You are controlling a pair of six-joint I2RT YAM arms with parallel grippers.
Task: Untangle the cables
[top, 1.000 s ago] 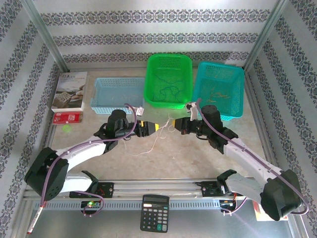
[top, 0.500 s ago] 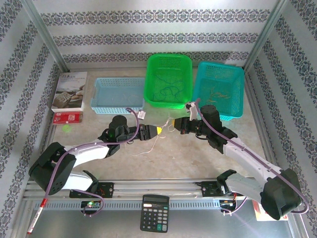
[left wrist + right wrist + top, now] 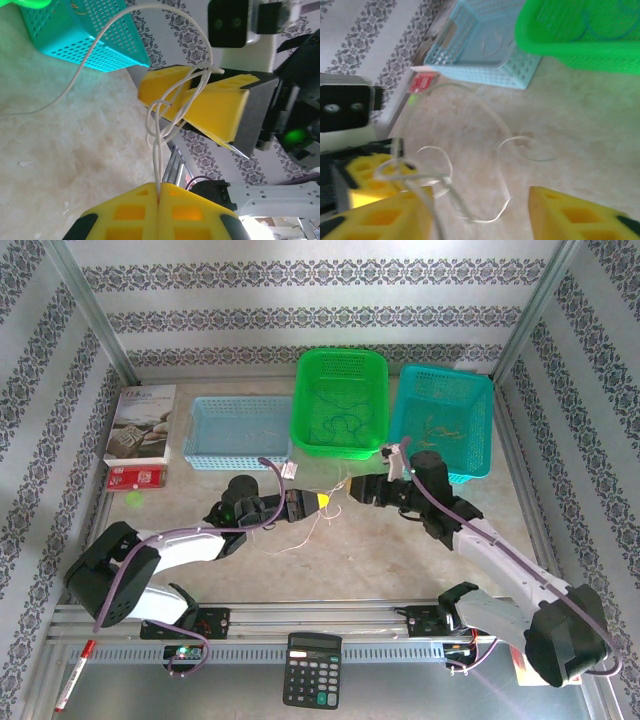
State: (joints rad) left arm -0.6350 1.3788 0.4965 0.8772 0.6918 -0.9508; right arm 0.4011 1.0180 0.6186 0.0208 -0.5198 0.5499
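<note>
Left gripper (image 3: 159, 200) newly clamped on cables (image 3: 158, 175); right gripper (image 3: 477, 205) now parted; green basket (image 3: 340, 365) beyond.

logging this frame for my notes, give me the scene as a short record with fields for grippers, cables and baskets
left gripper: shut, pinching the cables
right gripper: open, a cable loop draped over one finger
cables: thin white strands strung between the two grippers, loose ends trailing on the table
baskets: light blue basket, green basket, teal basket, in a row at the far side
near edge: calculator
</note>
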